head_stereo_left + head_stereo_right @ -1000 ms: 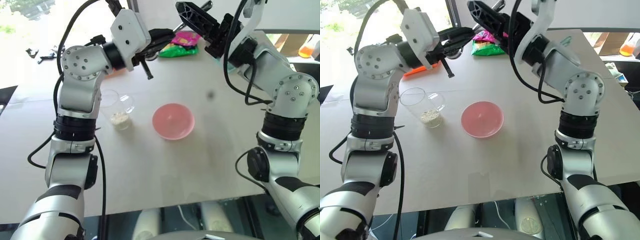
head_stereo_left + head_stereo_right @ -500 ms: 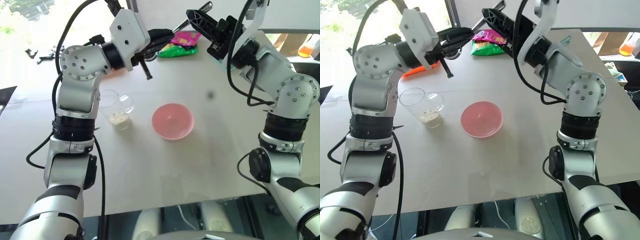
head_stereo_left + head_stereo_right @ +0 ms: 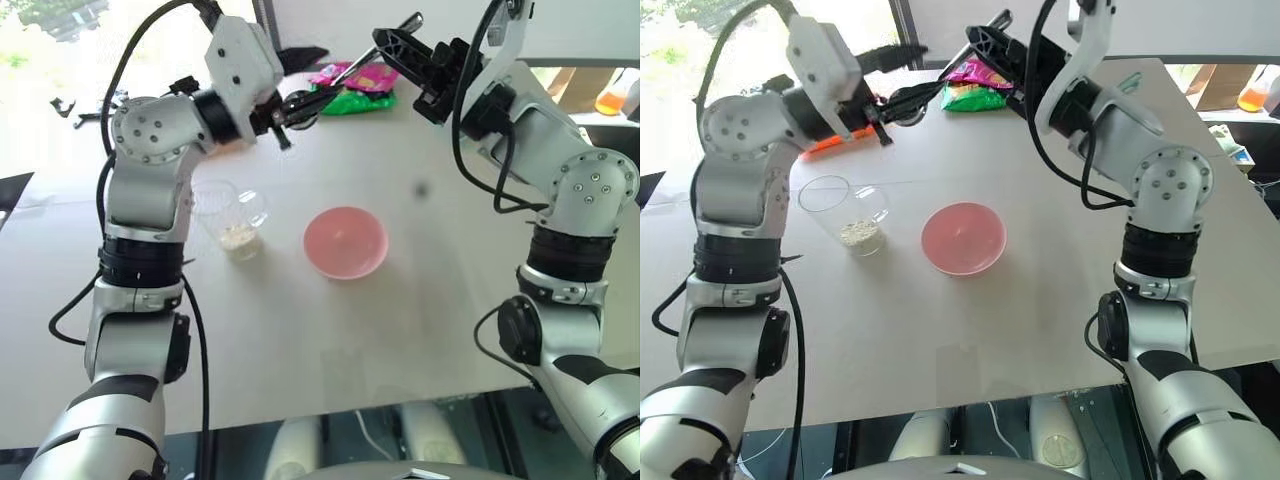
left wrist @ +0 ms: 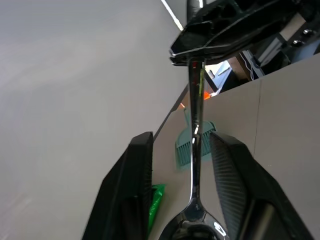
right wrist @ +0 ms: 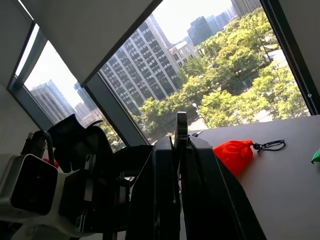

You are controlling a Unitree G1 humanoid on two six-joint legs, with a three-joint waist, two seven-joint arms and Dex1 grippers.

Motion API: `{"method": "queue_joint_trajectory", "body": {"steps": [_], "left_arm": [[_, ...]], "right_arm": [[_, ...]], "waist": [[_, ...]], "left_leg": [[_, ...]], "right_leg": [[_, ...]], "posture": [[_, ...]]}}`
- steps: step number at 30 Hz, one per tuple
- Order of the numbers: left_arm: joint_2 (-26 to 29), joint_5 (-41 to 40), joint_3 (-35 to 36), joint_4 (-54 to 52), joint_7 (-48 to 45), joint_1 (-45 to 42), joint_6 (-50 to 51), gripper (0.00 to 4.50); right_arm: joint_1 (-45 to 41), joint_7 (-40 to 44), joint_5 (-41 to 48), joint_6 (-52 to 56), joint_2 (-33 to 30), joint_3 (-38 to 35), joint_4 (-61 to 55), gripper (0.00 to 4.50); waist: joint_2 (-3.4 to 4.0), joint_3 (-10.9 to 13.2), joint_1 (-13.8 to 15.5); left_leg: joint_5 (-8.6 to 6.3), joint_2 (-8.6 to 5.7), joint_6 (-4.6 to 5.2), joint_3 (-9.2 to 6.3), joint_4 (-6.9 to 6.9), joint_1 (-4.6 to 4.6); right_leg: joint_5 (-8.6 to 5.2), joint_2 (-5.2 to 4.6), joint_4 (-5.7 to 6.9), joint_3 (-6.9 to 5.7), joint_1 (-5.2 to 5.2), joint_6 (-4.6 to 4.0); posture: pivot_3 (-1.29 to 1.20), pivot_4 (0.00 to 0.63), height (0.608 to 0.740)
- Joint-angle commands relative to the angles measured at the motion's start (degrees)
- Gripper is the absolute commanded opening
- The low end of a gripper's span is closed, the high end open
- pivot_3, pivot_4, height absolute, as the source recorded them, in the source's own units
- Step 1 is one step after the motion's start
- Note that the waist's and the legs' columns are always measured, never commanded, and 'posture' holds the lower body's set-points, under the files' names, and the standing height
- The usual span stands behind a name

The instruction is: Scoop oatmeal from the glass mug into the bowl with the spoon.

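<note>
The pale desk [image 3: 420,330] spreads wide below both raised arms, and most of its near surface lies bare. The right pincer [image 3: 385,42] is held high over the far part of the desk, its two black fingers clenched on the handle of the spoon [image 3: 345,72], which slants from it down toward the left pincer [image 3: 300,103]. The left pincer stands released, its fingers [image 4: 137,170] parted on either side of the spoon's oval end, which lies between them; whether they touch the metal cannot be told. Well below and nearer than both pincers, the pink bowl [image 3: 346,242] sits on the desk, roughly under the gap between them, with nothing standing between it and the spoon above. To the left of the bowl, just right of the left arm and in full view, stands the glass mug [image 3: 232,215] with a little oatmeal [image 3: 238,237] in its bottom. Beyond the pincers, at the far edge of the desk, lie a green and pink packet [image 3: 362,90] and an orange thing [image 5: 236,152]. A teal dustpan [image 4: 190,147] shows past the spoon in the left wrist view.
</note>
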Motion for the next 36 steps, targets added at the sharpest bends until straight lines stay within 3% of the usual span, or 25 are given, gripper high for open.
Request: {"method": "queue_joint_trajectory", "body": {"steps": [1, 3, 7, 11, 15, 17, 19, 24, 29, 36], "left_arm": [[5.32, -8.71, 7.35, -6.5, -0.26, -0.03, 12.62, 2.98], [9.37, -15.59, 15.05, -9.27, 2.54, 2.21, 24.12, 2.98], [12.05, -20.91, 28.5, -13.53, 10.26, 10.14, 34.81, 2.98], [10.78, -25.07, 48.23, -16.72, 4.71, 33.26, 36.91, 2.98], [8.35, -26.7, 55.32, -19.41, 4.55, 47.76, 35.16, 2.98], [4.27, -26.64, 56.16, -22.61, 5.33, 54.45, 33.47, 2.98], [-0.55, -25.31, 52.64, -27.88, 4.96, 61.42, 30.47, 2.98], [-7.68, -24.57, 47.45, -32.25, 10.2, 65.36, 25.87, 2.98], [-7.92, -19.6, 43.44, -27.92, 16.36, 62.85, 21.53, 2.98], [-2.76, -17.7, 38.43, -21.55, 20.8, 54.36, 22.53, 2.98]], "right_arm": [[-1.89, -0.22, 0.61, -0.95, -2.37, -3.07, 0.26, 0.0], [-1.86, -0.73, 0.26, -0.88, -4.13, -4.14, 1.72, 0.0], [-0.88, -0.94, 0.56, -0.29, -6.38, -5.6, 2.61, 0.0], [1.54, -1.98, 0.34, -0.38, -7.09, -7.33, 3.13, 0.0], [4.15, -3.24, 0.11, -0.18, -7.46, -8.12, 2.19, 0.0], [5.51, -4.07, 0.23, 0.0, -7.28, -8.42, 1.57, 0.0], [6.28, -4.35, 0.12, 0.04, -7.1, -8.17, 1.03, 0.0], [6.96, -4.98, 0.53, 0.41, -6.87, -7.87, 0.03, 0.0], [7.49, -5.18, 0.8, 0.87, -6.8, -7.63, -0.66, 0.0], [8.58, -5.58, 1.23, 1.04, -6.59, -7.58, -2.26, 0.0]], "waist": [[0.03, 0.02, -0.35], [0.04, 0.03, -0.34], [0.05, 0.03, -0.94], [0.18, -0.04, -2.39], [0.13, -0.01, -1.57], [0.13, -0.01, -0.96], [0.16, -0.03, -0.12], [0.12, -0.04, 2.13], [0.14, -0.05, 2.86], [0.12, -0.06, 2.86]], "left_leg": [[0.0, 0.0, 0.0, 0.0, 0.0, 0.0], [0.0, 0.01, 0.0, 0.02, -0.02, 0.0], [0.0, 0.06, 0.0, 0.02, -0.06, 0.01], [0.0, 0.12, 0.0, 0.37, -0.22, 0.27], [0.0, 0.3, 0.0, 0.34, -0.32, 0.17], [0.0, 0.28, 0.0, 0.38, -0.3, 0.19], [0.0, 0.24, 0.0, 0.47, -0.25, 0.2], [-0.07, 0.3, 0.12, 0.41, -0.16, 0.19], [-0.15, 0.25, 0.25, 0.46, -0.1, 0.21], [-0.12, 0.21, 0.21, 0.42, -0.09, 0.17]], "right_leg": [[0.0, 0.0, 0.0, 0.0, 0.0, 0.0], [0.0, 0.01, 0.0, 0.02, -0.02, 0.0], [0.0, 0.03, -0.02, 0.04, -0.02, 0.0], [0.0, 0.02, -0.01, 0.32, 0.04, 0.0], [0.0, 0.13, -0.06, 0.26, -0.11, -0.01], [0.0, 0.08, -0.05, 0.27, -0.08, 0.0], [0.01, 0.0, -0.08, 0.36, -0.04, 0.0], [0.02, 0.08, 0.03, 0.28, -0.04, -0.01], [0.02, 0.06, 0.08, 0.33, -0.03, -0.01], [0.02, 0.06, 0.04, 0.3, -0.03, -0.01]], "posture": [[0.0, 0.15, 0.74], [0.0, 0.15, 0.74], [0.0, 0.15, 0.74], [0.0, 0.15, 0.74], [0.0, 0.15, 0.74], [0.0, 0.15, 0.74], [0.0, 0.15, 0.74], [0.0, 0.15, 0.74], [0.0, 0.15, 0.74], [0.0, 0.15, 0.74]]}}
